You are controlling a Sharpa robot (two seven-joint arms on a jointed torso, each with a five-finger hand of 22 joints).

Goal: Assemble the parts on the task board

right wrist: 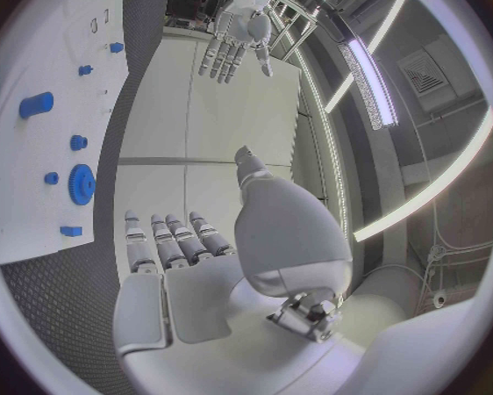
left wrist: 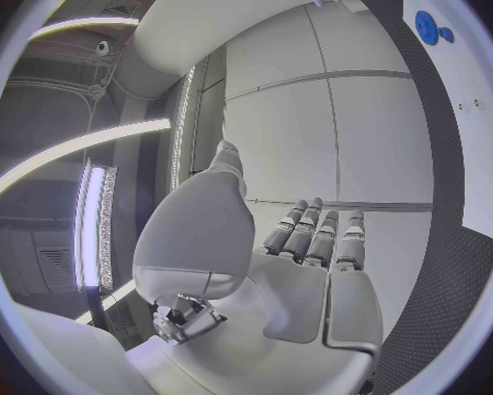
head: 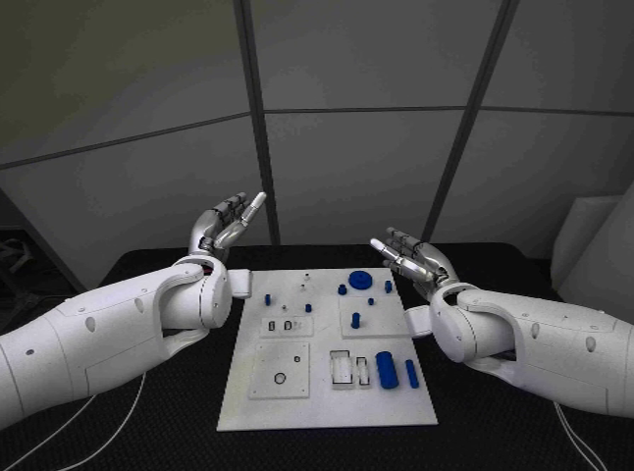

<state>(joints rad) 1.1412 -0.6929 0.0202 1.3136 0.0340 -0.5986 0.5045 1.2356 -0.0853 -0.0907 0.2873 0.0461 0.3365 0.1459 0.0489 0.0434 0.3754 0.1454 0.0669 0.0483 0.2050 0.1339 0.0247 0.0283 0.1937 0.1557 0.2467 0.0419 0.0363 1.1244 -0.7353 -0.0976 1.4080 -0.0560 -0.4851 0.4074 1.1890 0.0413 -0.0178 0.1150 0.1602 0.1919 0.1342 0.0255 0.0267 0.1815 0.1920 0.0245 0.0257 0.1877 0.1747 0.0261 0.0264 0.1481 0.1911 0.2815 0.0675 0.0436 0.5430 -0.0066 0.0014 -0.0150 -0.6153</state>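
The white task board [head: 327, 402] lies in the middle of the black table. Blue parts sit on it: a round gear [head: 359, 279] at the far end, small pegs [head: 309, 307] around the middle, and a thick cylinder [head: 387, 370] with a slimmer one [head: 412, 373] near the right edge. My left hand [head: 226, 225] is raised above the board's far left corner, fingers spread, holding nothing. My right hand [head: 413, 257] hovers over the far right corner, also open and empty. The gear [right wrist: 81, 184] and a cylinder [right wrist: 35, 105] show beside my right hand's fingers [right wrist: 167, 240]. My left hand's fingers [left wrist: 317, 237] point at the wall.
Grey wall panels [head: 359, 157] stand behind the table. Black table surface [head: 501, 432] runs around the board on all sides. Thin cables [head: 105, 432] trail off the near corners. White square plates [head: 279, 370] with holes and slots are set into the board.
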